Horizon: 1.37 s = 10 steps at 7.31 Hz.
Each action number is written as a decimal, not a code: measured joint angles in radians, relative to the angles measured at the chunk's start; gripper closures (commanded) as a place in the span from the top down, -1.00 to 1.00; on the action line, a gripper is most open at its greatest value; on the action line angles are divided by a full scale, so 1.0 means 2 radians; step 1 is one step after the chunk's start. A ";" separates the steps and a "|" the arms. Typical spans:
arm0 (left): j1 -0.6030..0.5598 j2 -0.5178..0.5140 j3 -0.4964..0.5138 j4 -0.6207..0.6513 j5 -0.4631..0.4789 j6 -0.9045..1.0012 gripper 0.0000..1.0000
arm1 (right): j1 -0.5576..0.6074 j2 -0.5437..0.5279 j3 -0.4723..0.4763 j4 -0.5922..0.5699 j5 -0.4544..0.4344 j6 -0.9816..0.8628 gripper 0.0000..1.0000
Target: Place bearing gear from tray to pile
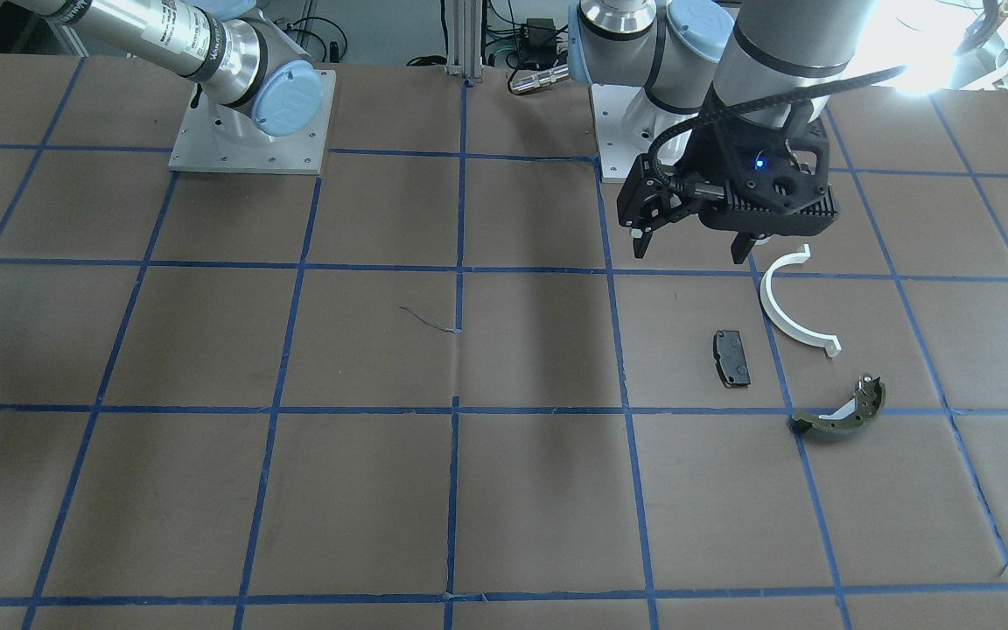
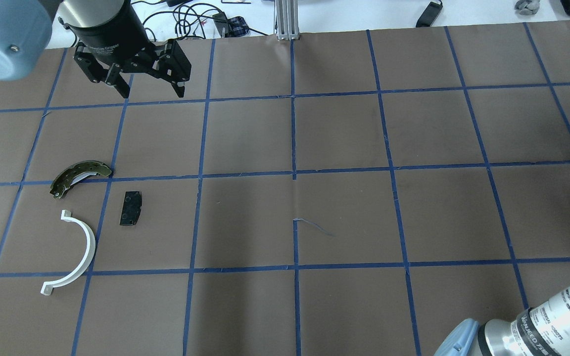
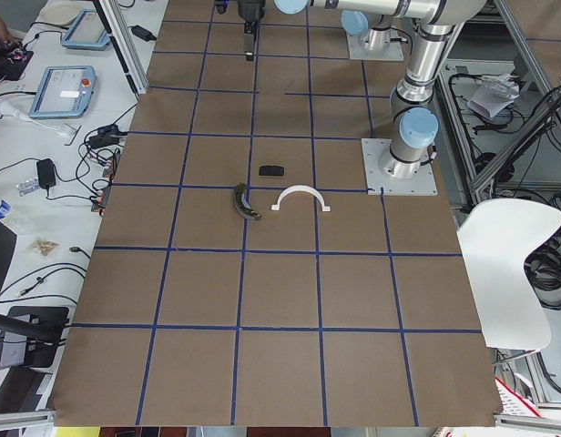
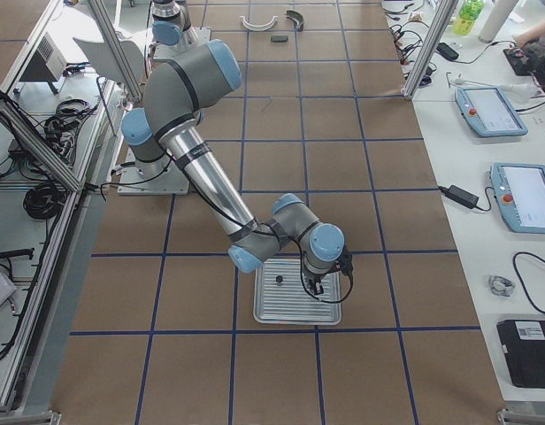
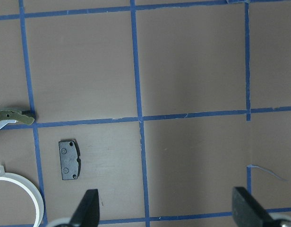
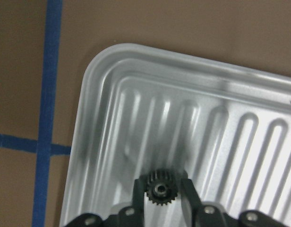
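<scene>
- Down at the tray (image 6: 136, 85) we have the right gripper (image 6: 162, 183) low over the ribbed metal, its two fingers (image 6: 188, 198) closing in on either side of the bearing gear (image 6: 159, 190). As far as we can judge they are not yet clamped on its teeth.
- The gear shows us its face and bore, so its axis runs up toward the wrist and the grip goes across the toothed rim.
- We can't tell whether it is clear of the tray floor.
- Here's the relation that matters: the pile (image 4: 279, 37) sits at the opposite end of the table (image 2: 344, 217), well apart from the tray and over on the robot's left side.
- There we see the white half-ring (image 2: 89, 244), the black pad (image 2: 131, 208) and the olive shoe (image 2: 78, 175), loosely grouped with none of them touching.
- The left gripper (image 2: 153, 94) hangs just beyond those parts, fingers spread wide with nothing between them, so it is much the nearer arm to the pile.
- The gear is with the right arm, though, so we expect a long carry along the table toward the left arm's side.
</scene>
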 measured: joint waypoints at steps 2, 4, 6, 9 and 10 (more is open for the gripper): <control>0.000 0.000 0.000 0.000 0.000 0.000 1.00 | 0.000 0.000 0.000 0.000 0.000 0.000 -0.70; 0.000 0.000 0.000 0.000 0.000 0.000 1.00 | 0.004 -0.002 -0.001 0.001 -0.001 0.000 -0.75; 0.000 0.000 0.000 0.000 0.000 0.000 1.00 | 0.010 -0.025 0.001 0.017 -0.006 0.005 -0.75; 0.000 0.000 0.000 0.000 0.001 0.000 1.00 | 0.083 -0.106 0.039 0.061 -0.011 0.095 -0.77; 0.000 0.000 0.000 0.000 0.001 0.000 1.00 | 0.127 -0.138 0.074 0.053 -0.011 0.156 -0.77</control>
